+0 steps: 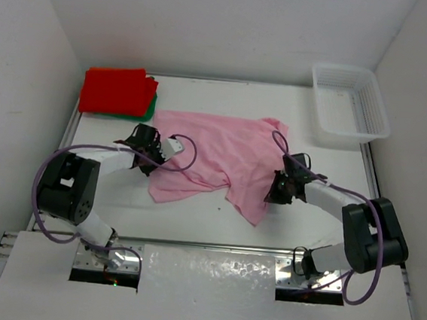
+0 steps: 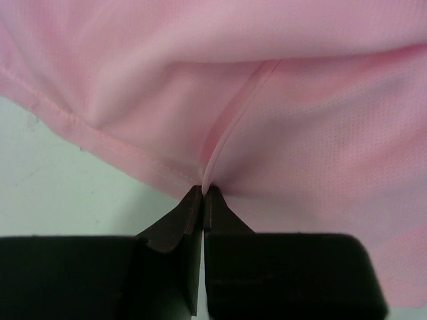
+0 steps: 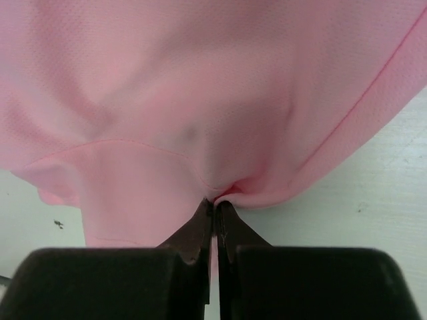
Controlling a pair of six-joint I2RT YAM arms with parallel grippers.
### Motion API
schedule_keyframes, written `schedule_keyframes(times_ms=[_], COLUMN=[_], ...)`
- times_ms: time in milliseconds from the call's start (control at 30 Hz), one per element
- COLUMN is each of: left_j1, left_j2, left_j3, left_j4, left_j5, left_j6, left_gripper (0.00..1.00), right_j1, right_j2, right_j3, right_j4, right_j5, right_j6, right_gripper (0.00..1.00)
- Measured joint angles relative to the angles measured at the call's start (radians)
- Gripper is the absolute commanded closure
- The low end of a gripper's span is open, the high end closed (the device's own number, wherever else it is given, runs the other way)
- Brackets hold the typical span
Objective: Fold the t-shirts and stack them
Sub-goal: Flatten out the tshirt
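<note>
A light pink t-shirt (image 1: 214, 156) lies spread and rumpled across the middle of the table. My left gripper (image 1: 155, 157) is shut on its left edge; the left wrist view shows the fingertips pinching a seam fold of the pink cloth (image 2: 280, 127) at my left gripper (image 2: 203, 190). My right gripper (image 1: 277, 187) is shut on the shirt's right side; in the right wrist view the tips of my right gripper (image 3: 215, 202) pinch a pucker of pink cloth (image 3: 200, 93). A folded red t-shirt (image 1: 116, 90) rests on a green t-shirt (image 1: 151, 110) at the back left.
A white lattice basket (image 1: 350, 105) stands at the back right corner. White walls close in the table at the back and both sides. Bare table surface (image 1: 193, 218) lies between the shirt and the arm bases.
</note>
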Motion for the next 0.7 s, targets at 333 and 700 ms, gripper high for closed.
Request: schedule_keyframes(times_ms=[333, 700], left_j1=[0.001, 0.001], left_j2=[-0.234, -0.401], left_j3=[0.074, 0.555], left_j4=[-0.214, -0.538], left_j5=[-0.035, -0.044], left_j6=[-0.003, 0.007], left_gripper=[1.00, 1.00], right_j1=[-0.056, -0.056], right_j2=[-0.267, -0.553], right_j3=[0.105, 0.495], right_j4=[-0.158, -0.380], right_j5=[0.069, 0.224], right_j6=[-0.050, -0.218], right_gripper=[1.00, 1.00])
